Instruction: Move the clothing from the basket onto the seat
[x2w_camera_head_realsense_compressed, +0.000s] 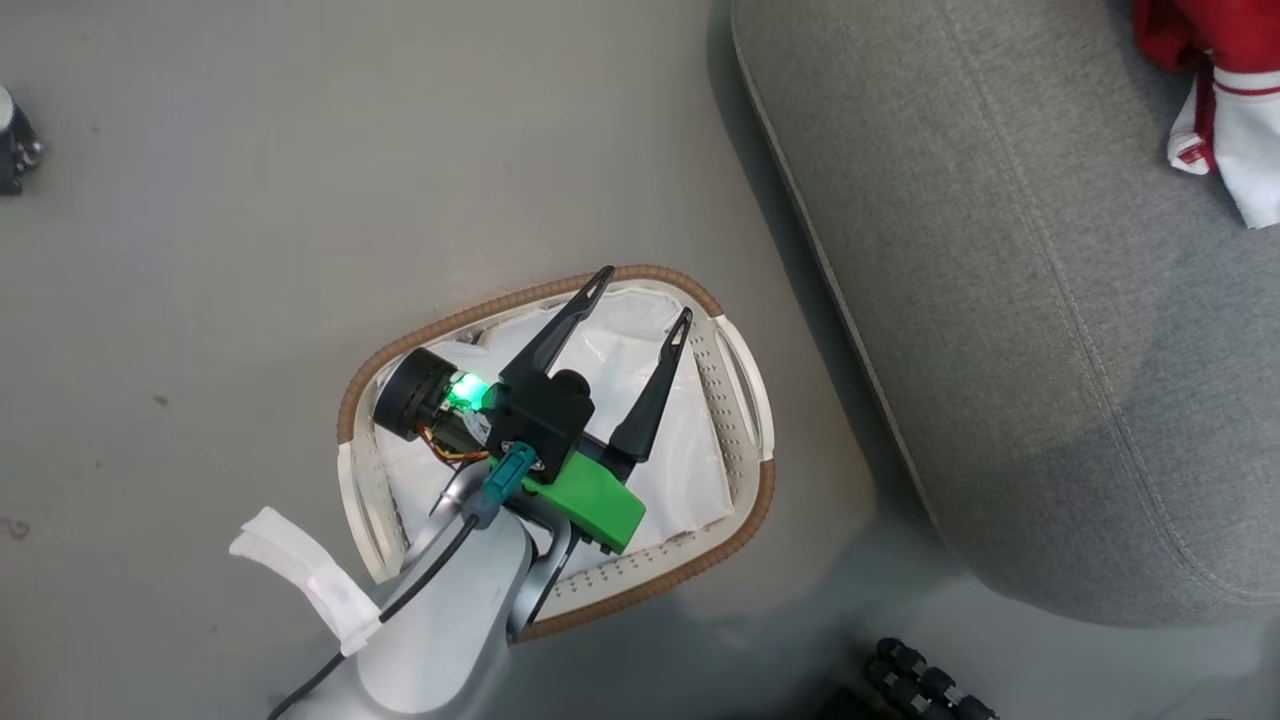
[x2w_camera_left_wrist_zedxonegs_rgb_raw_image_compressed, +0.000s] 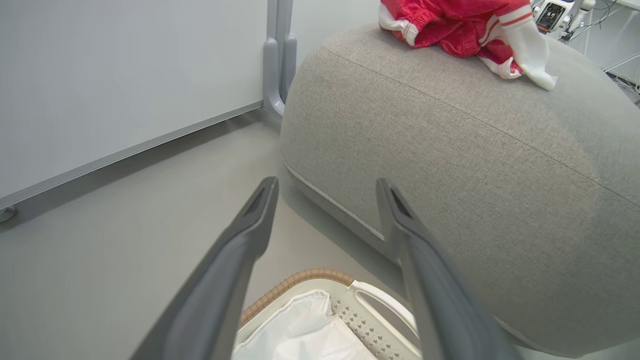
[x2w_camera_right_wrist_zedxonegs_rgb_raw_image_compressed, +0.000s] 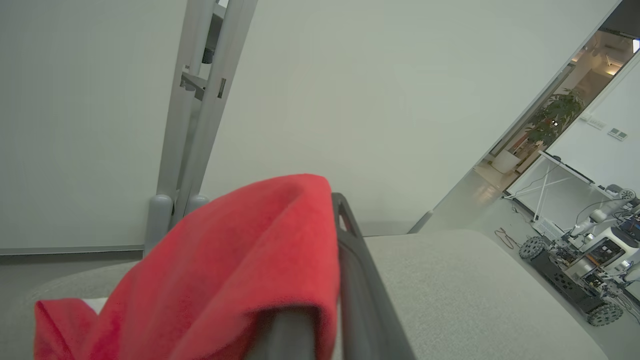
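Note:
The basket (x2w_camera_head_realsense_compressed: 745, 520) stands on the floor beside the seat (x2w_camera_head_realsense_compressed: 1050, 350); inside it I see just its white liner. My left gripper (x2w_camera_head_realsense_compressed: 645, 294) hovers over the basket, open, with nothing between its fingers. In the left wrist view the open left gripper (x2w_camera_left_wrist_zedxonegs_rgb_raw_image_compressed: 327, 184) points past the basket's rim (x2w_camera_left_wrist_zedxonegs_rgb_raw_image_compressed: 300, 279) at the seat (x2w_camera_left_wrist_zedxonegs_rgb_raw_image_compressed: 450, 160). Red clothing with white trim (x2w_camera_head_realsense_compressed: 1195, 45) lies on the seat, also seen as a heap of clothing (x2w_camera_left_wrist_zedxonegs_rgb_raw_image_compressed: 450, 25). My right gripper (x2w_camera_right_wrist_zedxonegs_rgb_raw_image_compressed: 334, 200) is shut on a red piece of clothing (x2w_camera_right_wrist_zedxonegs_rgb_raw_image_compressed: 240, 260) that drapes over its fingers above the seat (x2w_camera_right_wrist_zedxonegs_rgb_raw_image_compressed: 475, 290).
A pale wall panel with a grey upright post (x2w_camera_left_wrist_zedxonegs_rgb_raw_image_compressed: 277, 60) stands behind the seat. Another wheeled machine (x2w_camera_right_wrist_zedxonegs_rgb_raw_image_compressed: 575, 260) and a desk are off to the right. Black wheels (x2w_camera_head_realsense_compressed: 930, 680) sit near the head view's bottom edge, and a dark object (x2w_camera_head_realsense_compressed: 15, 150) sits at its left edge.

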